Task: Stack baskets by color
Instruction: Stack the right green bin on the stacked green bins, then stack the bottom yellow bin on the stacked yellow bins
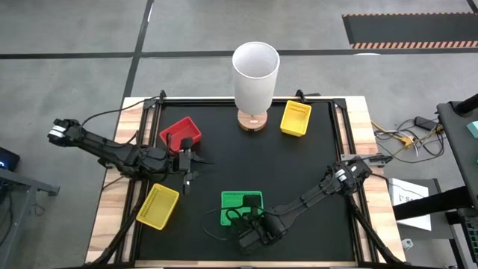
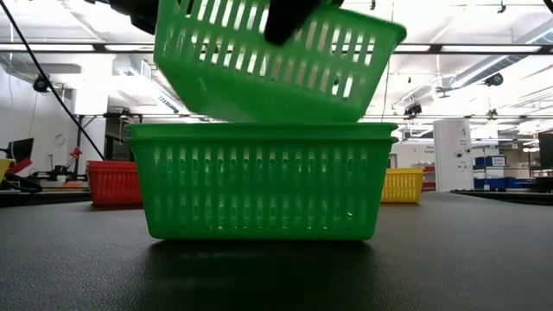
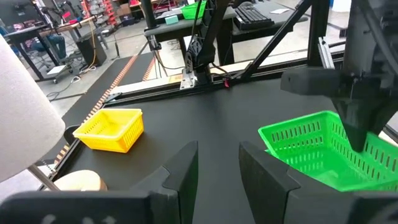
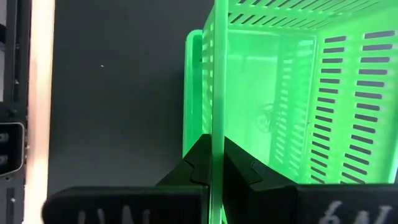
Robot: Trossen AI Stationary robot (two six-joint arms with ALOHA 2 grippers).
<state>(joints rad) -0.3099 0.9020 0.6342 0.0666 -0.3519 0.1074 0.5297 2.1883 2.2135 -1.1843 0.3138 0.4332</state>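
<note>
Two green baskets are near the table's front middle. One [image 2: 259, 181] stands on the table, and the other [image 2: 276, 60] hangs tilted just above it, with my right gripper [image 1: 250, 223] shut on it. My left gripper [image 1: 187, 179] hovers open at the left, between the red basket [image 1: 180, 133] and a yellow basket [image 1: 158, 206], with nothing between its fingers [image 3: 186, 168]. A second yellow basket [image 1: 295, 118] rests at the far right. My right gripper pinches one upright wall of the upper green basket at its rim [image 4: 214, 146], one finger inside and one outside. The fingers come slanting down from above. The basket is tilted, its low side [image 2: 216, 112] level with the lower basket's rim [image 2: 259, 130]; whether they touch I cannot tell.
A tall white cylinder [image 1: 255, 71] on a wooden base stands at the far middle of the black mat. Wooden table edges and clamped frame rails [image 1: 343, 119] border the mat. Bare mat lies between the green baskets and the cylinder.
</note>
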